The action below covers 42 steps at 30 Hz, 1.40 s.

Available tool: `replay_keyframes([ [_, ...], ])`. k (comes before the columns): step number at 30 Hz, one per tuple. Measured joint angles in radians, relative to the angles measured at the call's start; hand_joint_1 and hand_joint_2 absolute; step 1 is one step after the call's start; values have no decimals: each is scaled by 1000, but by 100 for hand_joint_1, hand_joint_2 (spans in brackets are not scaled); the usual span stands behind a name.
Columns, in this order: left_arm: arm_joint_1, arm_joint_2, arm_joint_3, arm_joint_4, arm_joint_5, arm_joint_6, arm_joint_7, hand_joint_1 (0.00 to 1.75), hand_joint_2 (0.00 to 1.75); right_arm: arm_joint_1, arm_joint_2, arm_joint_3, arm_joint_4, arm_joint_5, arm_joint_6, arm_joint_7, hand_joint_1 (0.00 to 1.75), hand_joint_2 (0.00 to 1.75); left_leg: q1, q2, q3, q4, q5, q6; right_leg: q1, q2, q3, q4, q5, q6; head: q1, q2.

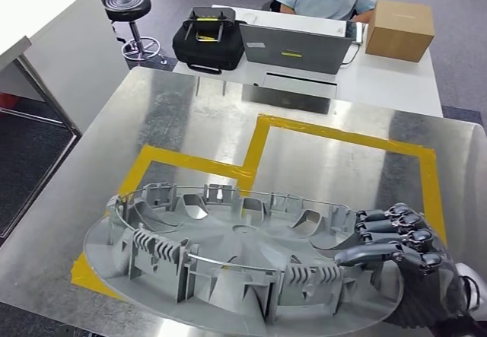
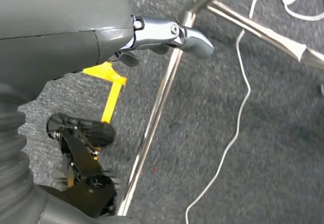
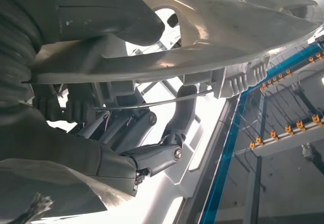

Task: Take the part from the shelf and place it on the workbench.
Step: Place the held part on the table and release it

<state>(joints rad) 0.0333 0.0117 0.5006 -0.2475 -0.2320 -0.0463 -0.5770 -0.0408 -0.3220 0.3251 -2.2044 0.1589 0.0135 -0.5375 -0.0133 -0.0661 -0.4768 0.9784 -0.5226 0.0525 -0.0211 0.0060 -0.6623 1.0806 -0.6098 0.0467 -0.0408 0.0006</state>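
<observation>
Our right hand (image 1: 402,249) grips the part (image 1: 230,261) at its near right rim, fingers curled over the edge among the ribs and thumb underneath, as the right wrist view (image 3: 153,153) shows. Our left hand (image 2: 114,37) hangs by the floor holding nothing; we cannot tell whether its fingers are spread or curled. The part, a grey round wheel cover lying inner face up, sits over the steel desk (image 1: 345,170), partly across the yellow tape outline (image 1: 345,135); whether it rests flat or hangs just above, we cannot tell. We judge it light and fairly stiff but thin, so the clips and wire ring could snap. The sturdy rim is the place to hold, and its smooth plastic may slip.
</observation>
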Motion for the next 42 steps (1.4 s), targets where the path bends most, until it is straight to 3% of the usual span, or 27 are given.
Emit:
replay_keyframes([
  [1,6,0,2,2,-2,3,3,0,175,7,0,-8,-1,0,-1,-1,175,175,-2,-7,10,2,-15,-4,3,-2,-3,-33,86,-7,-1,0],
  [2,8,0,3,5,-5,5,6,0,175,14,0,-15,-3,1,-3,-3,175,175,-3,-13,15,4,-26,-9,7,-1,-3,-51,152,-14,-2,0],
  [3,6,0,5,7,-9,7,10,0,175,20,0,-22,-7,3,-5,-6,175,175,-3,-17,18,6,-32,-15,10,-1,-2,-59,180,-21,-3,0],
  [5,-7,0,5,8,-18,11,14,0,175,34,0,-35,-18,6,-9,-15,175,175,-2,-10,13,13,-34,-26,7,5,8,-64,178,-34,-5,0],
  [7,-21,-3,5,10,-24,13,16,0,175,49,0,-45,-24,10,-11,-20,175,175,0,20,-19,78,-54,-39,-1,9,24,-75,173,-44,-9,0],
  [10,-33,-6,4,11,-26,17,18,0,175,66,0,-54,-27,13,-13,-20,175,175,17,50,-134,265,-137,-63,-8,16,38,-80,163,-48,-15,0],
  [11,-34,-6,4,11,-27,17,19,0,175,70,0,-56,-28,13,-13,-20,175,175,24,52,-164,301,-145,-69,-10,17,41,-80,160,-46,-15,0],
  [12,-34,-6,4,11,-27,18,19,0,175,74,0,-58,-28,14,-13,-20,175,175,31,53,-177,301,-132,-75,-13,19,44,-79,157,-43,-15,0],
  [13,-35,-6,4,11,-28,18,19,0,175,76,0,-59,-28,14,-13,-20,175,175,37,53,-171,265,-99,-81,-17,19,48,-78,156,-39,-15,0],
  [15,-38,-6,4,11,-29,17,18,0,175,79,0,-61,-29,16,-13,-20,175,175,48,55,-122,132,-16,-92,-23,19,53,-71,152,-26,-16,0],
  [16,-41,-7,4,11,-29,17,18,0,175,80,0,-62,-31,16,-13,-20,175,175,50,54,-103,78,3,-93,-25,20,54,-69,152,-18,-17,0],
  [18,-45,-9,4,11,-29,16,17,0,175,83,0,-64,-35,17,-13,-21,175,175,48,52,-90,39,17,-85,-24,20,55,-68,153,2,-19,0],
  [21,-46,-10,4,11,-32,16,17,0,175,94,1,-68,-40,19,-13,-22,175,175,43,51,-92,40,41,-56,-28,15,54,-67,144,22,-18,0],
  [23,-46,-11,4,11,-35,16,16,0,175,101,1,-75,-43,22,-13,-24,175,175,40,54,-95,36,52,-39,-27,5,24,6,85,21,-13,0],
  [25,-45,-12,4,11,-39,17,16,0,175,108,1,-81,-45,25,-13,-27,175,175,30,56,-104,37,57,-29,-19,0,-25,143,4,16,-9,0],
  [26,-44,-12,4,11,-41,17,16,0,175,113,1,-84,-45,27,-13,-29,175,175,25,57,-109,37,61,-25,-14,0,-41,196,-19,12,-8,0],
  [27,-44,-12,4,11,-44,17,16,0,175,117,1,-86,-45,30,-13,-31,175,175,19,57,-113,38,63,-21,-9,0,-39,213,-22,7,-8,0],
  [28,-44,-12,4,11,-46,17,16,0,175,121,1,-88,-45,33,-13,-31,175,175,13,57,-116,38,66,-18,-4,0,-17,190,-6,0,-9,0],
  [30,-44,-16,4,11,-53,17,16,0,175,126,1,-93,-49,38,-13,-33,175,175,5,56,-118,39,70,-16,9,1,72,57,43,-22,-9,0],
  [32,-44,-20,4,11,-58,17,16,0,175,130,1,-98,-55,41,-13,-34,175,175,0,55,-120,40,75,-20,19,0,144,-53,69,-36,-9,0],
  [35,-44,-21,4,11,-65,16,17,0,175,133,1,-105,-61,44,-12,-35,175,175,0,55,-125,42,85,-36,21,-3,155,-84,82,-40,-7,0],
  [36,-43,-22,4,11,-67,15,18,0,175,134,1,-105,-62,45,-12,-35,175,175,0,56,-129,47,78,-42,18,-5,152,-88,87,-43,-8,0],
  [38,-41,-23,4,11,-70,16,23,0,175,135,1,-106,-62,47,-12,-35,175,175,4,57,-152,105,22,-56,12,-8,141,-95,102,-52,-11,0],
  [40,-39,-23,4,11,-71,16,26,0,175,137,1,-106,-63,47,-12,-35,175,175,12,58,-195,236,-63,-70,13,-9,123,-91,113,-56,-14,0],
  [42,-40,-24,4,11,-71,16,25,0,175,141,1,-106,-63,48,-12,-35,175,175,20,58,-214,328,-101,-80,11,-9,104,-85,122,-54,-14,0],
])
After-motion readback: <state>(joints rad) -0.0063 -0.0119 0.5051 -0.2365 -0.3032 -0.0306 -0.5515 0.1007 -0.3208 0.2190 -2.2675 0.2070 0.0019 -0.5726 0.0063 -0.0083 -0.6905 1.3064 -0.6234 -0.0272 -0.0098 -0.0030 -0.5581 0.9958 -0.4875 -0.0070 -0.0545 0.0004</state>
